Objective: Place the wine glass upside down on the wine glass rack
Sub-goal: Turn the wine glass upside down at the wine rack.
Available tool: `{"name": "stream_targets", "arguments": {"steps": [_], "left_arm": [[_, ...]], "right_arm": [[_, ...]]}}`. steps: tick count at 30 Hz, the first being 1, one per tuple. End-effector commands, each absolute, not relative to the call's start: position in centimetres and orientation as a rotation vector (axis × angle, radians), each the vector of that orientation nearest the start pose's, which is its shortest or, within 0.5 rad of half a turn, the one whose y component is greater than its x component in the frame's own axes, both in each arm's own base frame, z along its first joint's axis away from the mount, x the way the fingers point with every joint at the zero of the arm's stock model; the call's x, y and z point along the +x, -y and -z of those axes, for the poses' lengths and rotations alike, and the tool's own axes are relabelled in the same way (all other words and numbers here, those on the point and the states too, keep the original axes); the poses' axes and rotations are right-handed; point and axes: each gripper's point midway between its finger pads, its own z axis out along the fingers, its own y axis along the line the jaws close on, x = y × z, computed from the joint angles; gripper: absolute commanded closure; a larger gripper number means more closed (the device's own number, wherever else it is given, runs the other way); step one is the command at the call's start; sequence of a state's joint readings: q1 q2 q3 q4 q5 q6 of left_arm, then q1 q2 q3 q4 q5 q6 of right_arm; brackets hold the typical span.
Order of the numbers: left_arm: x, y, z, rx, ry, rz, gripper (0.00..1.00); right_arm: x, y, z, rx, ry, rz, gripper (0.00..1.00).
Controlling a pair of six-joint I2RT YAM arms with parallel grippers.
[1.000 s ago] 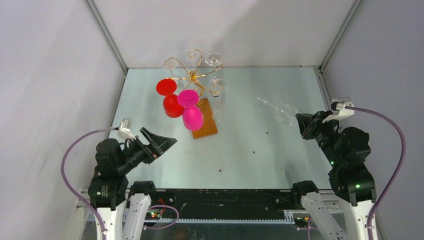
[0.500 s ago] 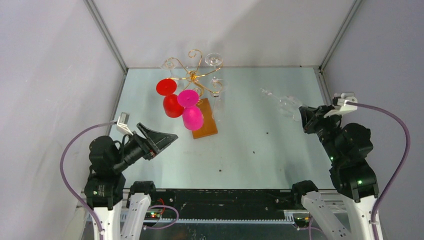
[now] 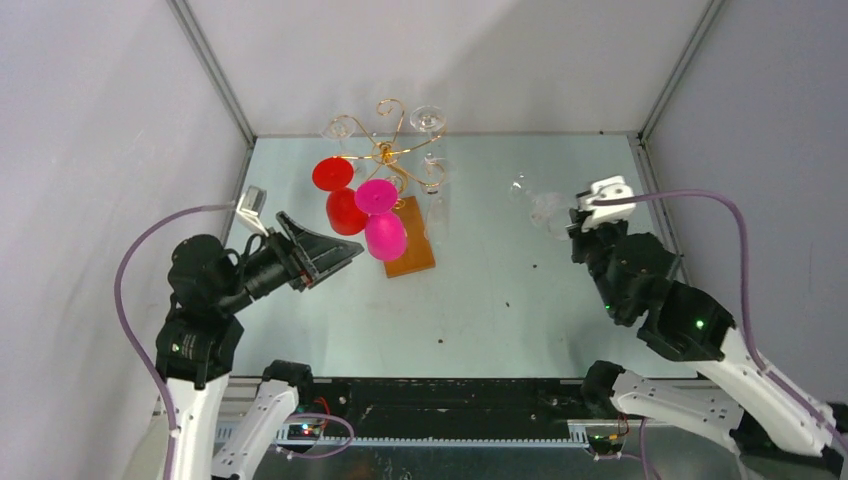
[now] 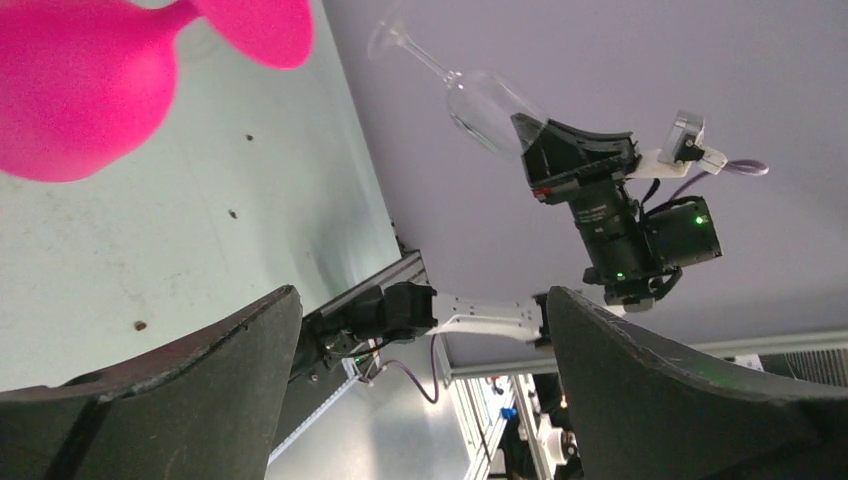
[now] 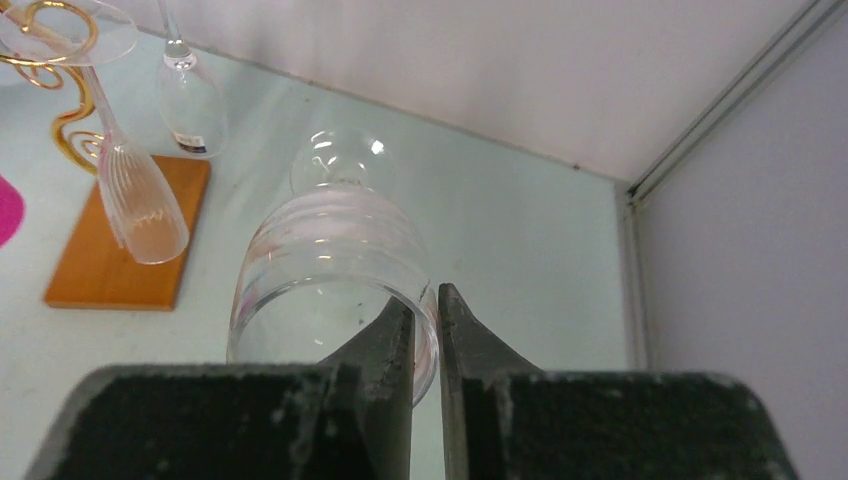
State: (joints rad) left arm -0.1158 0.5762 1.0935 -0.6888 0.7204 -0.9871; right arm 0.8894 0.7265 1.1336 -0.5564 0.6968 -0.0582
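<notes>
While the right gripper (image 5: 427, 325) pinches the empty wine glass (image 5: 330, 250) by its rim, aloft, well right of the wine glass rack (image 3: 385, 152), the left gripper (image 3: 318, 258) gapes wide.

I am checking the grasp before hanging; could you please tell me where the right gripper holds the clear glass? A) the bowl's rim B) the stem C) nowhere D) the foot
A: in the right wrist view the right gripper is shut on the rim of the clear glass.
</notes>
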Motion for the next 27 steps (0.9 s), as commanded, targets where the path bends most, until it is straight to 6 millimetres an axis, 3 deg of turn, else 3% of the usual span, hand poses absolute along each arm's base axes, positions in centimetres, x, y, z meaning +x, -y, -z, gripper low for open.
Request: {"name": "stream_targets", "arguments": {"steps": [1,7,15,21,27], "left_arm": [[14.5,17.3,-40.1,-0.152,-1.877,1.427,0.02],[14.7,20.1,-41.1,-0.078,-1.88,1.501,0.03],[14.1,24.5,-41.2,0.016,-1.922,1.588,0.04],[14.4,25.0,-41.4,0.016,-1.914,1.587,0.04],[14.7,25.3,-41.3,-0.008,-1.903,1.608,0.04]], "right_arm": [[22.8,-8.5,-41.2,-0.219,-1.554,0.25,1.0],[21.8,-10.5,-42.8,-0.243,-1.509,0.266,1.0],[20.7,-12.7,-43.1,-0.32,-1.482,0.349,1.0],[20.1,-13.9,-42.7,-0.384,-1.475,0.398,1.0],[18.5,-16.4,-43.1,-0.416,-1.443,0.258,1.0]]}}
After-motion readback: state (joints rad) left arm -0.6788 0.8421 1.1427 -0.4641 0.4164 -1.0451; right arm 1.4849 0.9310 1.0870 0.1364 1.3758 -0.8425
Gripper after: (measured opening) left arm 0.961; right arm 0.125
